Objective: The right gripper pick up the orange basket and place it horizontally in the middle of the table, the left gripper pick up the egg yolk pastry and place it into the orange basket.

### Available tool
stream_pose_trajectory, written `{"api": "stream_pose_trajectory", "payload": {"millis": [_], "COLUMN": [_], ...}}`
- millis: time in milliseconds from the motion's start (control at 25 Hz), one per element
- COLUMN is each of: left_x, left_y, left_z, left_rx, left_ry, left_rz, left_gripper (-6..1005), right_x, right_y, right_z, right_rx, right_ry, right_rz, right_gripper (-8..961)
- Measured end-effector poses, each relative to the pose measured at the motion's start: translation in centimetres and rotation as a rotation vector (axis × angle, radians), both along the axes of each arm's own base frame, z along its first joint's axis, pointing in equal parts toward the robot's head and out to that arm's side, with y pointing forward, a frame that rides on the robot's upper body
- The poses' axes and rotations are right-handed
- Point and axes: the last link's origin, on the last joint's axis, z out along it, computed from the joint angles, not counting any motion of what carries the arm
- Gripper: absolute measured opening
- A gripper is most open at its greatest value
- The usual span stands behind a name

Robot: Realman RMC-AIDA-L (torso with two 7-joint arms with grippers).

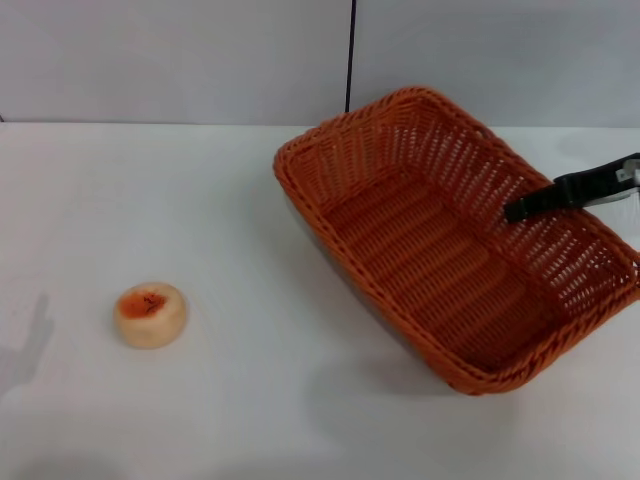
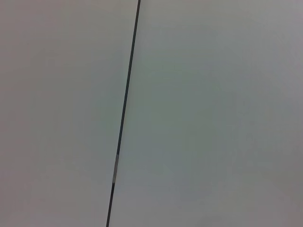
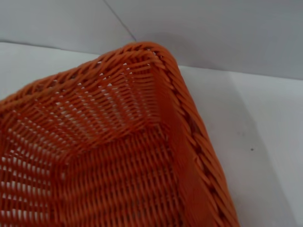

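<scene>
The orange basket [image 1: 420, 250] is on the right half of the table [image 1: 250, 400], lying diagonally, and it rests on the surface with a dark shadow under its near side. My right gripper [image 1: 520, 208] reaches in from the right edge. One black finger lies inside the basket's right wall, and the other is hidden behind the weave. The right wrist view looks down into a corner of the basket [image 3: 118, 156]. The egg yolk pastry [image 1: 150, 314] sits alone on the left of the table. My left gripper is out of view.
A grey wall with a thin black vertical seam [image 1: 350, 55] stands behind the table; the left wrist view shows only this wall and seam [image 2: 124, 113]. A faint shadow [image 1: 25, 350] falls on the table's left edge.
</scene>
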Motion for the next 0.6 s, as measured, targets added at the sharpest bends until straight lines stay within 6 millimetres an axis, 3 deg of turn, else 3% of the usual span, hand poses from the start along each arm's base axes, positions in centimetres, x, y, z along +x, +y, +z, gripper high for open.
{"api": "stream_pose_trajectory", "payload": {"millis": [320, 600], "left_x": [-0.21, -0.25], "left_y": [-0.04, 0.06], "left_z": [0.12, 0.20], "left_rx": [-0.004, -0.001], "left_ry": [0.014, 0.016], "left_rz": [0.005, 0.007], "left_gripper": [801, 801], "right_x": [-0.35, -0.51], "right_y": [0.05, 0.09], "right_z": [-0.64, -0.55], "right_rx": [-0.004, 0.000], "right_ry": [-0.006, 0.001], "right_rz": [0.008, 0.011], "right_gripper": [607, 321]}}
